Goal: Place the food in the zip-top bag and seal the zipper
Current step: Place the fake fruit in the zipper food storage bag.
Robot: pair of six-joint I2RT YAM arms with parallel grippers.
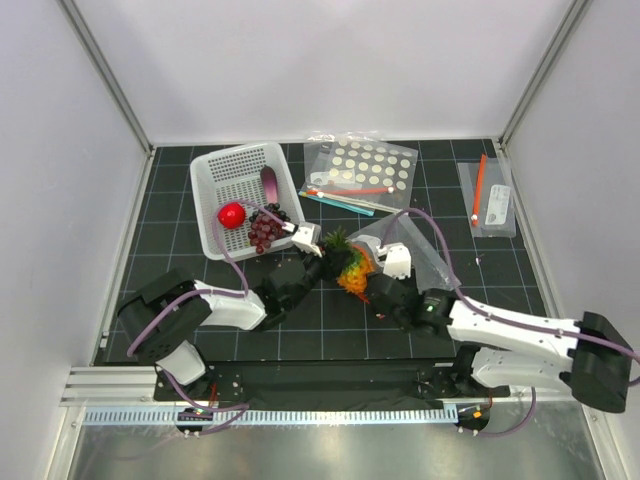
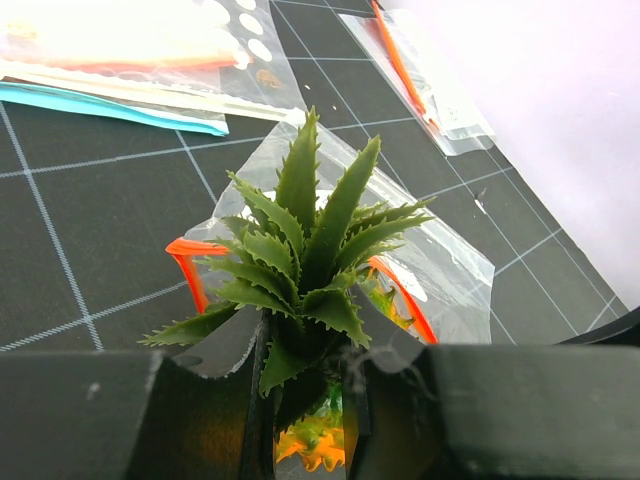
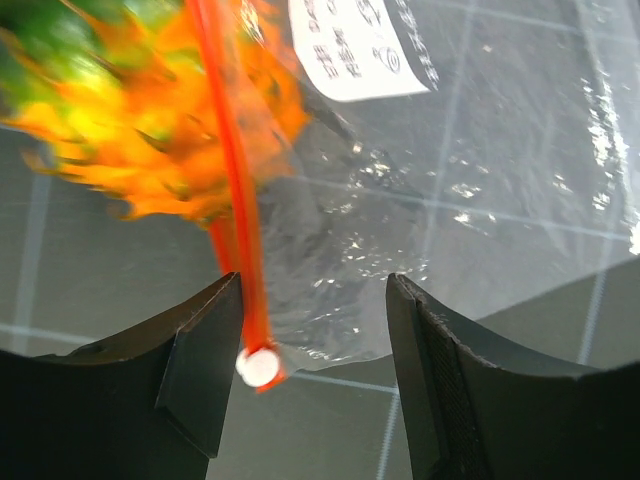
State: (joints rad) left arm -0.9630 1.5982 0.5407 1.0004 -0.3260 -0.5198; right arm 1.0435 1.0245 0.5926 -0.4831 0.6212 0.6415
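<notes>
While the pineapple (image 1: 352, 268) sits at the mouth of the zip-top bag (image 1: 415, 258), only its orange body is between the two halves of the open zipper (image 2: 186, 268), so you have the first fruit part-way in at best. Your left gripper (image 2: 305, 385) is clamped on the leaf stalk, and your right gripper (image 3: 312, 305), at four o'clock from the fruit, stands wide with the bag's zip corner loose between its jaws. With the apple (image 1: 232, 214) and grape bunch (image 1: 265, 232) lying in the white basket (image 1: 238, 153) at ten o'clock, I judge two fruits and the sealing remain.
</notes>
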